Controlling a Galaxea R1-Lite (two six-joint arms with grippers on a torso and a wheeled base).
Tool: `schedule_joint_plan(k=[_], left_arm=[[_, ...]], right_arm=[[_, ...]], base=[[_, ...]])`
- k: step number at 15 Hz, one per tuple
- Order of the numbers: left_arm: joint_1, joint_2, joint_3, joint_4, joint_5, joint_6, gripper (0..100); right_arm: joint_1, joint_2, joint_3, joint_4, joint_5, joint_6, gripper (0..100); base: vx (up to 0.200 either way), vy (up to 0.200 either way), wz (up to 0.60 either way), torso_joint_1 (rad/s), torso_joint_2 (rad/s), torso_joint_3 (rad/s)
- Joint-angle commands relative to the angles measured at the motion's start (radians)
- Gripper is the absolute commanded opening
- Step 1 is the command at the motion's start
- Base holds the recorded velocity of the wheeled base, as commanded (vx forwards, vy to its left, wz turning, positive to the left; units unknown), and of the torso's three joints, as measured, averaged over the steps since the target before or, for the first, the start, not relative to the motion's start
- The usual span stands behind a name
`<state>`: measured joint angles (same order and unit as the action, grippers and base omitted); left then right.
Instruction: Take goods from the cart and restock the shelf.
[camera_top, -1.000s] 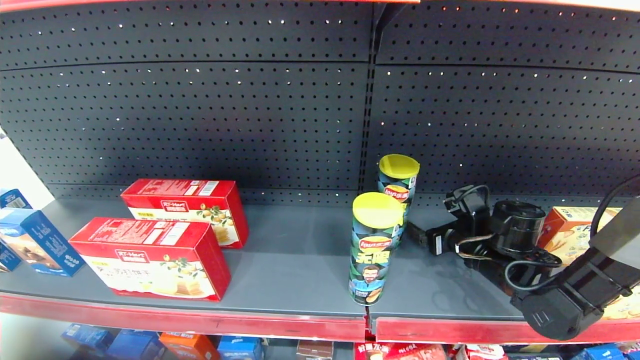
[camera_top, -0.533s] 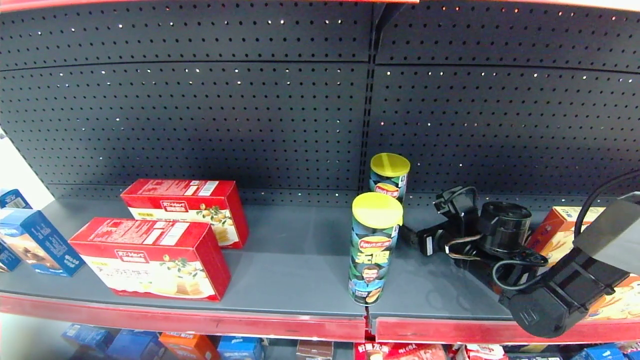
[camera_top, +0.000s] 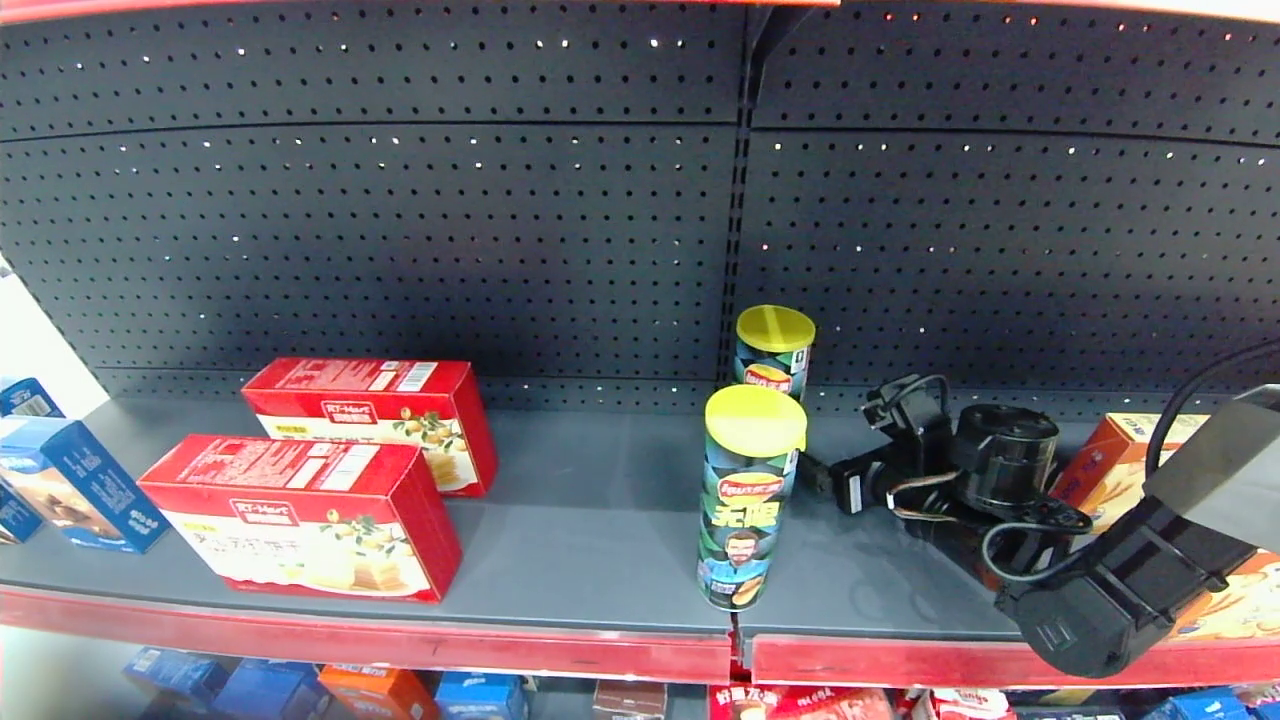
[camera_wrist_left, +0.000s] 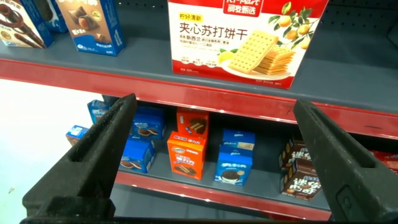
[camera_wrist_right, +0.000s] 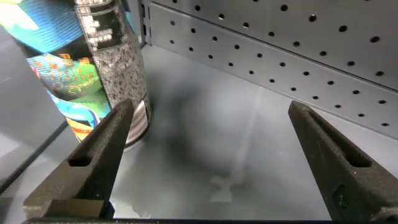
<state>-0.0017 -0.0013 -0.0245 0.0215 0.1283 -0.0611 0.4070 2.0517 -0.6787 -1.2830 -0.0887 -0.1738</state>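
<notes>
Restocking moves on: our right gripper (camera_wrist_right: 211, 112) has nudged the rear chip can (camera_top: 774, 345) a little leftward. The can now stands on the shelf (camera_top: 590, 520) just behind the front can (camera_top: 750, 490). The jaws gape wide. Our left gripper (camera_wrist_left: 214, 102) hangs open too.

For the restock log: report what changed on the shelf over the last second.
The rear can moved left, lining up behind the front can. The right claw followed it left and now stands open beside it. The front can, red boxes and blue boxes stayed put.
</notes>
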Motion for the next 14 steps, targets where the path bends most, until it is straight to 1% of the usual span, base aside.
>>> schedule_joint_plan(k=[1, 5, 11, 14], left_arm=[[0.000, 0.001, 0.000, 0.000, 0.001, 0.000, 100], [0.000, 0.001, 0.000, 0.000, -0.001, 0.000, 100], [0.000, 0.001, 0.000, 0.000, 0.001, -0.002, 100], [0.000, 0.001, 0.000, 0.000, 0.001, 0.000, 100]], right_arm=[[-0.002, -0.022, 0.011, 0.004, 0.000, -0.003, 100], [0.012, -0.048, 0.036, 0.008, 0.004, 0.004, 100], [0.018, 0.007, -0.042, 0.007, 0.004, 0.008, 100], [0.021, 0.021, -0.044, 0.002, 0.004, 0.008, 100]], base=[[0.000, 0.000, 0.00, 0.000, 0.00, 0.000], [0.000, 0.000, 0.00, 0.000, 0.00, 0.000], [0.000, 0.000, 0.00, 0.000, 0.00, 0.000], [0.000, 0.000, 0.00, 0.000, 0.00, 0.000]])
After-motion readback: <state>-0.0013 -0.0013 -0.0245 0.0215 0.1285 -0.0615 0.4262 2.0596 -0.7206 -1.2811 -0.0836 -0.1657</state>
